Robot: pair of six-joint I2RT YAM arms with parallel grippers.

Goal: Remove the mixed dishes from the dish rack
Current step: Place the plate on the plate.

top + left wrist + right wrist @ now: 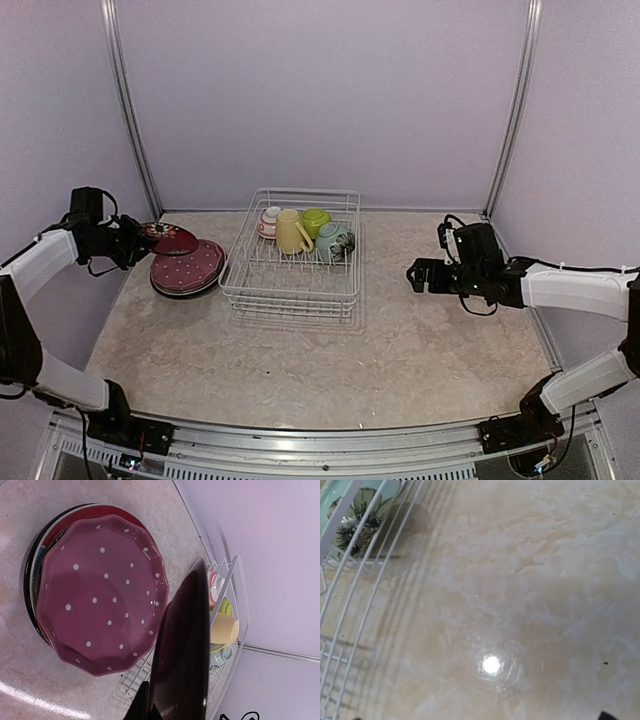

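Observation:
My left gripper (138, 240) is shut on the rim of a dark red plate (170, 238) and holds it just above a stack of plates topped by the pink dotted plate (188, 268), left of the dish rack (290, 296). In the left wrist view the dark red plate (182, 650) stands edge-on over the dotted plate (100, 595). The rack holds a pale yellow mug (291, 232), a lime green bowl (316, 220), a pale green bowl (335, 241) and a pinkish bowl (270, 222). My right gripper (418, 275) is open and empty, right of the rack.
A teal-and-red plate edge (40, 555) shows under the dotted plate. The rack's wires (350, 580) and the flowered pale green bowl (355, 520) fill the left of the right wrist view. Marbled tabletop (400, 350) lies in front, with walls close behind and beside.

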